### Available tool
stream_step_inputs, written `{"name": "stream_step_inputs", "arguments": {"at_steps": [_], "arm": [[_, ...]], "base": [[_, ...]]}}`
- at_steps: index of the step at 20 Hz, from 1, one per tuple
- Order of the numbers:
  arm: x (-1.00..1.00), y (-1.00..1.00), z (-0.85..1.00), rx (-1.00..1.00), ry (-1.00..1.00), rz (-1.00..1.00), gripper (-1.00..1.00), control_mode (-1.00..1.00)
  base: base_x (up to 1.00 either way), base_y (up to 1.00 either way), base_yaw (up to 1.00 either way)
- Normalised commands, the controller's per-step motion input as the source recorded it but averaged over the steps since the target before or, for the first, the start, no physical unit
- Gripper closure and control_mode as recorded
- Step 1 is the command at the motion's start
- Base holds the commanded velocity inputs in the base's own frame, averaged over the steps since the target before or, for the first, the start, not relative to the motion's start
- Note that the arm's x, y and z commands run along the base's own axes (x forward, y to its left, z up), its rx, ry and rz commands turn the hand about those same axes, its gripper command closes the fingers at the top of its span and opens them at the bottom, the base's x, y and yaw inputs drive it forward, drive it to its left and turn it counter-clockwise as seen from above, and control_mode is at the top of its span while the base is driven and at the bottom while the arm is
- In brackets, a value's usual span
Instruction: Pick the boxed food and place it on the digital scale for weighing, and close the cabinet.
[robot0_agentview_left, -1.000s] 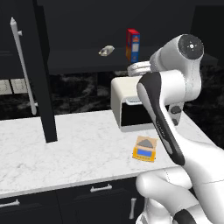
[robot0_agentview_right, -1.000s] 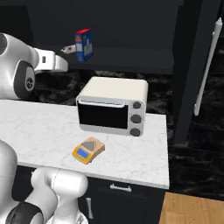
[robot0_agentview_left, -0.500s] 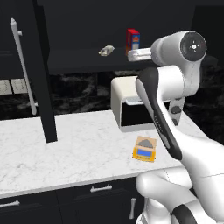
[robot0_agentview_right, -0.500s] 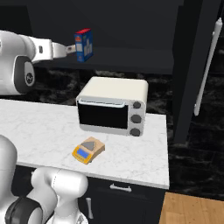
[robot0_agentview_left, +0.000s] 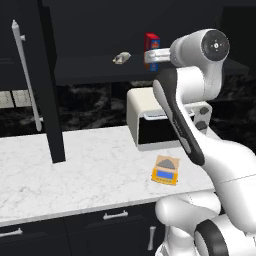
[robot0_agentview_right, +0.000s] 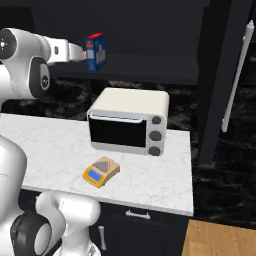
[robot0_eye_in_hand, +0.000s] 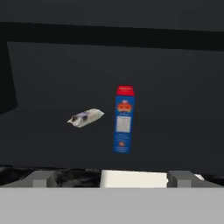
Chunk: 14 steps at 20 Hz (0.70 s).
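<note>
Boxed food (robot0_eye_in_hand: 123, 120) stood upright on cabinet (robot0_agentview_left: 30, 90) shelf beside small packet (robot0_eye_in_hand: 86, 117). Gripper (robot0_agentview_right: 80, 53) held wide open, nothing held, lined up for grab.

The robot's arm is covering the middle part of the boxed food (robot0_agentview_left: 152, 44) in the left base view and part of the toaster oven (robot0_agentview_left: 145, 120) too. The small packet (robot0_eye_in_hand: 85, 117) is looking too blurry to read. The cabinet (robot0_agentview_right: 220, 80) is running off the top edge.
</note>
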Motion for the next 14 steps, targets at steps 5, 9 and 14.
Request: {"name": "stream_step_inputs", "arguments": {"at_steps": [5,9,14], "arm": [[0.27,0.0,0.03,0.0,0.04,-0.07,-1.0,-1.0],[0.1,0.0,0.05,0.0,0.06,-0.12,-1.0,-1.0],[0.12,-0.05,0.0,0.02,0.12,-0.05,-1.0,-1.0]], "base": [[0.0,0.0,0.0],[0.0,0.0,0.0],[0.0,0.0,0.0]]}}
